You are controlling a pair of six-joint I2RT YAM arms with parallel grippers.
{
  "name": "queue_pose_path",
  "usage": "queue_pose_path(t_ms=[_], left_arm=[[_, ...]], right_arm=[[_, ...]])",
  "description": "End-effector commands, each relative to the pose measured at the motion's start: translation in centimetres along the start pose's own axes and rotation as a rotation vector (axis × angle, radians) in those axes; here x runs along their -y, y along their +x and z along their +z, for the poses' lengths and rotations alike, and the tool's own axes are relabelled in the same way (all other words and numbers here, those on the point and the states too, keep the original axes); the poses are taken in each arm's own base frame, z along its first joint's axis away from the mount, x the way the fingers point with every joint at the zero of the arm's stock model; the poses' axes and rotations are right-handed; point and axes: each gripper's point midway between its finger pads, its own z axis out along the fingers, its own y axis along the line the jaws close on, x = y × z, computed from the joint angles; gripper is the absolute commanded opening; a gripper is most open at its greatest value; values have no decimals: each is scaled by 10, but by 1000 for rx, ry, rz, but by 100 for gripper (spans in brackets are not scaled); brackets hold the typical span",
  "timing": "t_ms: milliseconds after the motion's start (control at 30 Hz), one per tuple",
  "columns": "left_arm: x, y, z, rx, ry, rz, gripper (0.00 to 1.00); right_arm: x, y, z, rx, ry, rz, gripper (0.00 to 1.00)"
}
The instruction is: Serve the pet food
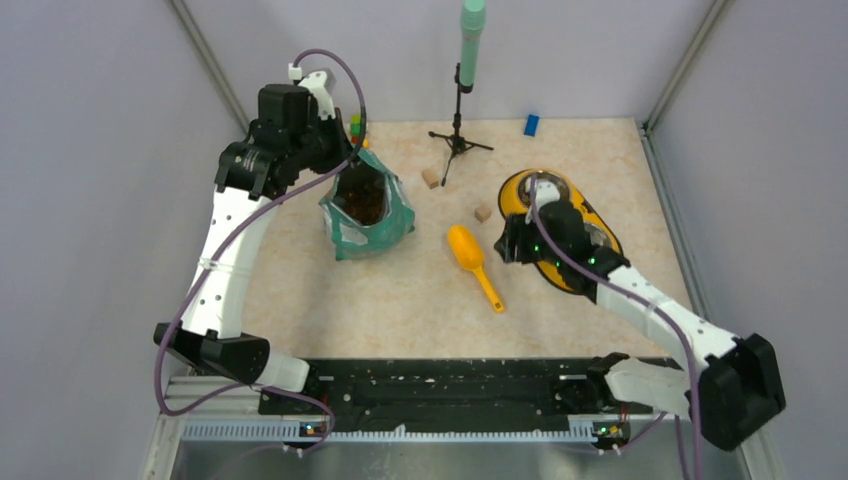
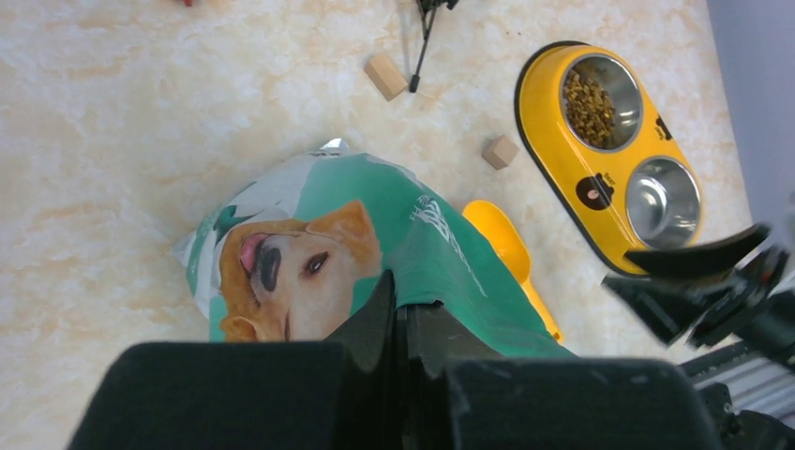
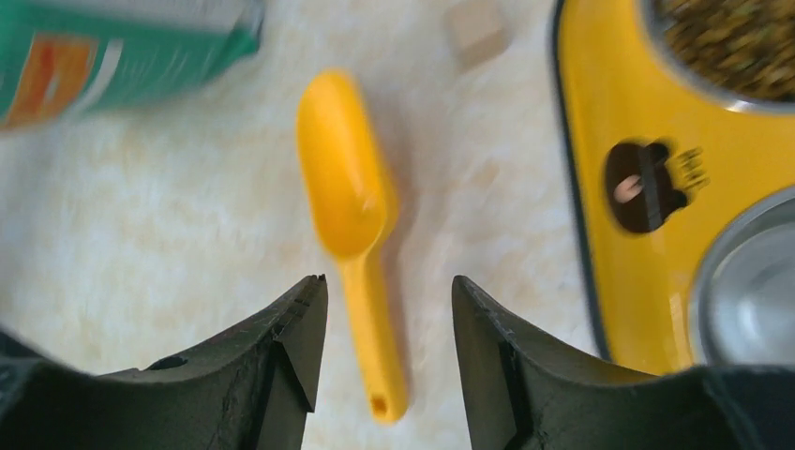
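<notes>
Item 1. Teal-and-white glossy pouch printed with a golden dog's face [image 1: 366,205] [image 2: 319,253]: stands mouth up at 10 o'clock of the table centre. Small brown dry kibble pellets [image 1: 364,197] fill its open top.

Item 2. Left gripper [image 1: 345,163] [image 2: 403,314]: fingers pressed together, pinching the pouch's rim at its 11 o'clock edge.

Item 3. Yellow plastic two-bowl feeder [image 1: 520,190] [image 2: 572,178]: lies at 3 o'clock of the table centre. More kibble [image 2: 589,105] sits in its far steel bowl; the near steel bowl [image 2: 663,202] shows bare metal.

Item 4. Yellow plastic scoop [image 1: 473,262] [image 3: 352,206]: lies flat between pouch and feeder, handle pointing to 5 o'clock.

Item 5. Right gripper [image 1: 510,243] [image 3: 389,291]: jaws moderately apart, gripping nothing, above the scoop's handle.

Item 6. Two small tan wooden cubes [image 1: 431,177] [image 1: 483,213]: on the table at 12 o'clock of the scoop.
</notes>
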Motion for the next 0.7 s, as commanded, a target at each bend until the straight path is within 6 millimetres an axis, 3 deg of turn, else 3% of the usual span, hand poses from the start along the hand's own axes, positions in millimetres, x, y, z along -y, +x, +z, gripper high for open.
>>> queue_pose_path(t_ms=[0,100,267,400,667], left_arm=[[36,-34,-11,126,169,-27,0],[49,-31,-10,116,214,-45,0],[60,-22,7,93,184,-24,0],[79,-16,10,78,218,-19,0],[100,-32,-11,123,300,-30,0]], right_arm=[[-30,35,-28,58,-89,-82,53],[-39,67,-37,119,-133,-102,55],[-38,97,-38,132,-124,-116,54],[-36,97,-34,156,-112,-121,55],[-32,108,-22,175,-103,-148,57]])
